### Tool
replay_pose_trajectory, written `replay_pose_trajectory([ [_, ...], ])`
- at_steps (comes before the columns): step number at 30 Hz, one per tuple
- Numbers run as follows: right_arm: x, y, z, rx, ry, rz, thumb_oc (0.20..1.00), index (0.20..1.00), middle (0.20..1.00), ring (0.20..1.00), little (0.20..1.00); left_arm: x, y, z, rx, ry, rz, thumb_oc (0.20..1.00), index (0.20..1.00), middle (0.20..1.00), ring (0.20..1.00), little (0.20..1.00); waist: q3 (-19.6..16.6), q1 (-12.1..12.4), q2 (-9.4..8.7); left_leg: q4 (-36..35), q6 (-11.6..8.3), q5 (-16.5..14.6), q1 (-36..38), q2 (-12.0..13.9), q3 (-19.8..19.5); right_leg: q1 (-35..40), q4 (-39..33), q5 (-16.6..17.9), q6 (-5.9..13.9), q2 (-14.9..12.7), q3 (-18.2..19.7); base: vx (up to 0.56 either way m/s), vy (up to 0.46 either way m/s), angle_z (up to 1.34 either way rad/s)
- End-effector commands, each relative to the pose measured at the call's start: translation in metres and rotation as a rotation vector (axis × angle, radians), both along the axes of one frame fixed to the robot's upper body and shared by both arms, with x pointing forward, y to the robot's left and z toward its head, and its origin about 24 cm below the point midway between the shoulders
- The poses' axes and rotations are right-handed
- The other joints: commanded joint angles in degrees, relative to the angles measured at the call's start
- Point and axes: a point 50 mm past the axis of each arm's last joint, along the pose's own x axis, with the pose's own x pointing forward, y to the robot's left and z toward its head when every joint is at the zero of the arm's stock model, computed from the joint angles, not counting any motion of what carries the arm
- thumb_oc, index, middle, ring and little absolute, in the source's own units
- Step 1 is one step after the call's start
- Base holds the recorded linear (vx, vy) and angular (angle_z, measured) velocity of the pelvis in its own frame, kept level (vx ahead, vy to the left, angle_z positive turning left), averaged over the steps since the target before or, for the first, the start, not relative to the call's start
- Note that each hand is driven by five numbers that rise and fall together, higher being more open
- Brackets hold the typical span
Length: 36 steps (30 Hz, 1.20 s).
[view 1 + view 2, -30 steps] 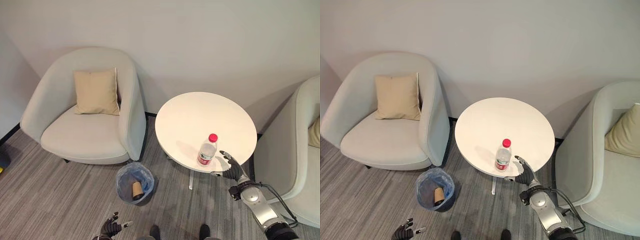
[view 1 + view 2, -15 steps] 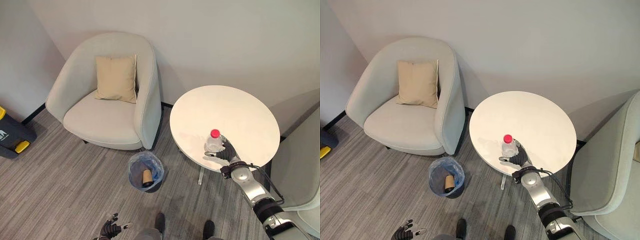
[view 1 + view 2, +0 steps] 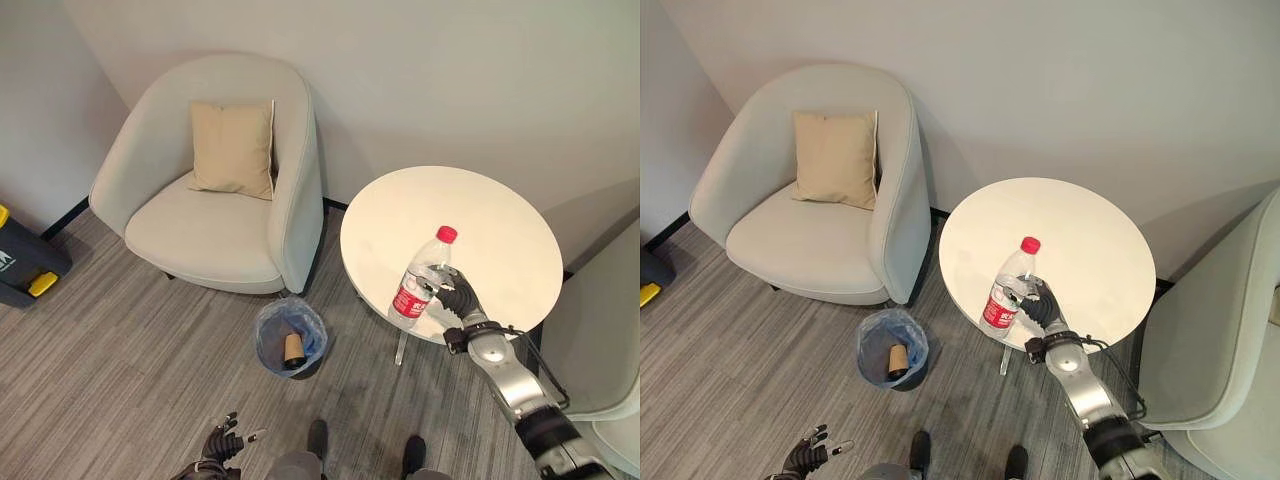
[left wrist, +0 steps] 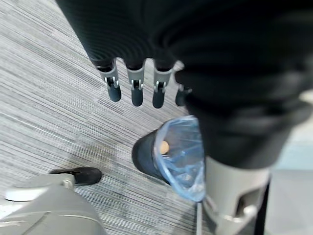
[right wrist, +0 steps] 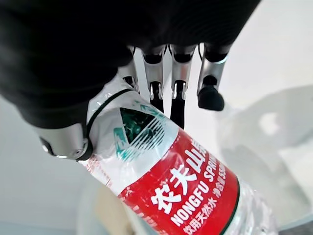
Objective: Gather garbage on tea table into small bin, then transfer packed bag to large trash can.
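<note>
Currently the right robot hand (image 3: pixel 457 297) has its fingers curled round a clear plastic bottle (image 3: pixel 420 280) with a red cap and red label, held tilted over the near edge of the round white tabletop (image 3: pixel 480 215). Left robot hand (image 3: pixel 219 447) hangs low with fingers straight and relaxed, holding nothing. Between the two hands, on the floor, stands the small bin (image 3: pixel 290 335) with a blue bag, a brown cup (image 3: pixel 293 348) inside. Beyond it, a pale armchair (image 3: pixel 220 190) with a beige cushion (image 3: pixel 232 148).

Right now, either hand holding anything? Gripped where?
Right hand holds the water bottle around its mid-body above the red label, tilted, off the table. Left hand holds nothing.
</note>
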Motion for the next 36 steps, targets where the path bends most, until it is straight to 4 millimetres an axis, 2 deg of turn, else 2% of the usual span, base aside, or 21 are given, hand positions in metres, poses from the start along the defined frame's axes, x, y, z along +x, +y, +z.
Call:
replay_pose_trajectory([
  [1, 0.008, 0.003, 0.038, 0.034, -0.188, 0.071, 0.200, 0.200, 0.200, 0.200, 0.200, 0.009, 0.012, 0.004, 0.040, -0.013, -0.022, 1.000, 1.000, 1.000, 1.000, 1.000, -1.4, -0.2, -1.73, 1.6, -2.04, -6.1, 1.1, -0.2, -0.4, 2.3, 2.3, -10.1, -0.74, 1.5, 0.3, -0.08, -0.064, -0.01],
  [6, -0.002, 0.001, 0.046, 0.038, -0.237, 0.084, 0.200, 0.200, 0.200, 0.200, 0.200, 0.020, 0.006, 0.007, 0.028, -0.049, -0.036, 1.000, 1.000, 1.000, 1.000, 1.000, 0.1, -1.1, -1.37, 4.9, -3.13, -5.1, -3.1, 0.2, -1.8, 1.5, 2.5, -10.7, -1.63, 1.8, -1.8, -0.14, -0.058, 0.25],
  [7, -0.005, -0.003, 0.046, 0.018, -0.241, 0.070, 0.200, 0.200, 0.200, 0.200, 0.200, 0.025, 0.002, 0.008, 0.025, -0.058, -0.053, 1.000, 1.000, 1.000, 1.000, 1.000, 0.9, -1.3, -1.40, 6.5, -3.51, -4.8, -5.3, 0.2, -1.7, 1.3, 2.4, -10.7, -1.91, 1.5, -3.4, -0.10, -0.008, 0.52],
  [11, -0.008, -0.008, 0.047, 0.002, -0.246, 0.054, 0.200, 0.200, 0.200, 0.200, 0.200, 0.029, -0.002, 0.007, 0.028, -0.061, -0.079, 1.000, 1.000, 1.000, 1.000, 1.000, 1.2, -2.0, -1.29, 8.0, -3.23, -4.8, -7.4, 0.2, -0.3, 1.0, 2.3, -10.4, -1.74, 0.7, -6.1, -0.06, 0.028, 0.69],
  [13, -0.007, -0.010, 0.048, -0.004, -0.253, 0.044, 0.200, 0.200, 0.200, 0.200, 0.200, 0.035, -0.004, 0.009, 0.032, -0.077, -0.092, 1.000, 1.000, 1.000, 1.000, 1.000, 1.5, -2.4, -1.44, 8.8, -2.82, -5.1, -8.4, 0.5, 2.1, 0.5, 2.4, -10.0, -1.42, -0.1, -7.5, -0.03, 0.055, 0.67],
  [14, -0.007, -0.010, 0.048, -0.004, -0.253, 0.044, 0.200, 0.200, 0.200, 0.200, 0.200, 0.035, -0.004, 0.009, 0.032, -0.077, -0.092, 1.000, 1.000, 1.000, 1.000, 1.000, 1.5, -2.4, -1.44, 8.9, -2.80, -5.1, -8.5, 0.5, 2.1, 0.4, 2.4, -9.9, -1.41, -0.1, -7.5, 0.01, 0.127, 0.33],
  [15, -0.005, -0.011, 0.051, -0.009, -0.265, 0.036, 0.200, 0.200, 0.200, 0.200, 0.200, 0.040, -0.005, 0.011, 0.038, -0.091, -0.097, 1.000, 1.000, 1.000, 1.000, 1.000, 1.8, -2.9, -1.43, 9.6, -2.33, -6.0, -8.5, 1.3, 5.7, 0.0, 2.7, -9.8, -1.15, -0.9, -8.5, 0.01, 0.098, 0.27],
  [16, -0.005, -0.011, 0.051, -0.009, -0.265, 0.036, 0.200, 0.200, 0.200, 0.200, 0.200, 0.040, -0.005, 0.011, 0.038, -0.091, -0.097, 1.000, 1.000, 1.000, 1.000, 1.000, 1.8, -2.9, -1.43, 9.6, -2.33, -6.0, -8.5, 1.3, 5.7, 0.0, 2.7, -9.8, -1.15, -0.9, -8.5, 0.08, 0.225, 0.30],
  [17, -0.003, -0.009, 0.053, -0.010, -0.271, 0.041, 0.200, 0.200, 0.200, 0.200, 0.200, 0.041, -0.004, 0.011, 0.042, -0.093, -0.095, 1.000, 1.000, 1.000, 1.000, 1.000, 1.8, -3.0, -1.49, 10.5, -1.98, -6.8, -8.6, 1.4, 7.8, 0.0, 2.7, -9.6, -0.69, -1.6, -8.9, 0.11, 0.204, 0.39],
  [20, -0.001, -0.004, 0.050, -0.020, -0.257, 0.057, 0.200, 0.200, 0.200, 0.200, 0.200, 0.037, -0.003, 0.010, 0.047, -0.088, -0.082, 1.000, 1.000, 1.000, 1.000, 1.000, 1.9, -2.7, -1.64, 11.7, -0.96, -8.5, -8.8, 0.5, 8.0, 0.1, 4.0, -9.8, 0.16, -3.0, -8.0, 0.14, 0.306, 0.16],
  [21, 0.000, 0.002, 0.048, -0.018, -0.248, 0.082, 0.200, 0.200, 0.200, 0.200, 0.200, 0.037, 0.001, 0.011, 0.054, -0.089, -0.070, 1.000, 1.000, 1.000, 1.000, 1.000, 2.1, -2.3, -1.83, 12.3, 0.08, -9.6, -8.9, -0.3, 8.0, -1.3, 7.2, -10.1, 0.60, -4.4, -6.9, 0.10, 0.280, -0.17],
  [24, 0.000, 0.008, 0.048, -0.007, -0.248, 0.107, 0.200, 0.200, 0.200, 0.200, 0.200, 0.038, 0.009, 0.015, 0.071, -0.098, -0.062, 1.000, 1.000, 1.000, 1.000, 1.000, 2.5, -1.8, -2.02, 12.6, 1.11, -10.3, -8.7, -0.9, 7.8, -3.3, 11.7, -10.4, 0.70, -5.4, -5.4, 0.08, 0.200, -0.10],
  [25, 0.001, 0.013, 0.050, -0.010, -0.260, 0.125, 0.200, 0.200, 0.200, 0.200, 0.200, 0.044, 0.015, 0.020, 0.093, -0.120, -0.058, 1.000, 1.000, 1.000, 1.000, 1.000, 3.2, -2.2, -2.07, 12.3, 1.78, -10.6, -8.3, -1.4, 7.0, -6.8, 16.1, -10.3, 0.65, -4.4, -2.0, 0.10, 0.194, -0.07],
  [26, 0.002, 0.015, 0.051, -0.019, -0.262, 0.138, 0.200, 0.200, 0.200, 0.200, 0.200, 0.047, 0.016, 0.022, 0.097, -0.133, -0.055, 1.000, 1.000, 1.000, 1.000, 1.000, 3.4, -2.5, -2.08, 11.8, 2.10, -10.7, -7.8, -1.9, 6.4, -8.5, 17.3, -10.6, 0.43, -2.6, 0.8, 0.07, 0.133, -0.08],
  [27, 0.002, 0.015, 0.051, -0.019, -0.263, 0.139, 0.200, 0.200, 0.200, 0.200, 0.200, 0.047, 0.016, 0.022, 0.097, -0.134, -0.055, 1.000, 1.000, 1.000, 1.000, 1.000, 3.3, -2.5, -2.08, 11.7, 2.10, -10.5, -8.0, -1.8, 6.4, -8.8, 17.2, -10.4, 0.39, -2.6, 0.8, 0.10, 0.098, 0.19],
  [28, 0.002, 0.017, 0.053, -0.026, -0.267, 0.156, 0.200, 0.200, 0.200, 0.200, 0.200, 0.049, 0.016, 0.024, 0.095, -0.152, -0.053, 1.000, 1.000, 1.000, 1.000, 1.000, 3.4, -2.8, -1.98, 10.8, 2.57, -10.5, -6.9, -2.7, 5.5, -10.1, 16.0, -10.1, 0.19, -0.8, 3.1, 0.11, 0.070, 0.38],
  [31, 0.002, 0.018, 0.051, -0.043, -0.254, 0.171, 0.200, 0.200, 0.200, 0.200, 0.200, 0.052, 0.014, 0.025, 0.088, -0.157, -0.068, 1.000, 1.000, 1.000, 1.000, 1.000, 4.4, -3.3, -2.16, 9.5, 3.00, -10.4, -5.5, -3.9, 3.5, -13.1, 14.3, -8.8, -0.20, 1.3, 4.2, 0.08, 0.029, 0.21],
  [36, -0.001, 0.016, 0.043, -0.067, -0.210, 0.188, 0.200, 0.200, 0.200, 0.200, 0.200, 0.053, 0.011, 0.025, 0.081, -0.161, -0.087, 1.000, 1.000, 1.000, 1.000, 1.000, 5.2, -2.8, -2.66, 10.8, 2.62, -10.4, -7.0, -5.7, 0.4, -11.7, 12.1, -8.3, -0.41, 1.6, 5.0, 0.02, -0.043, 0.68],
])
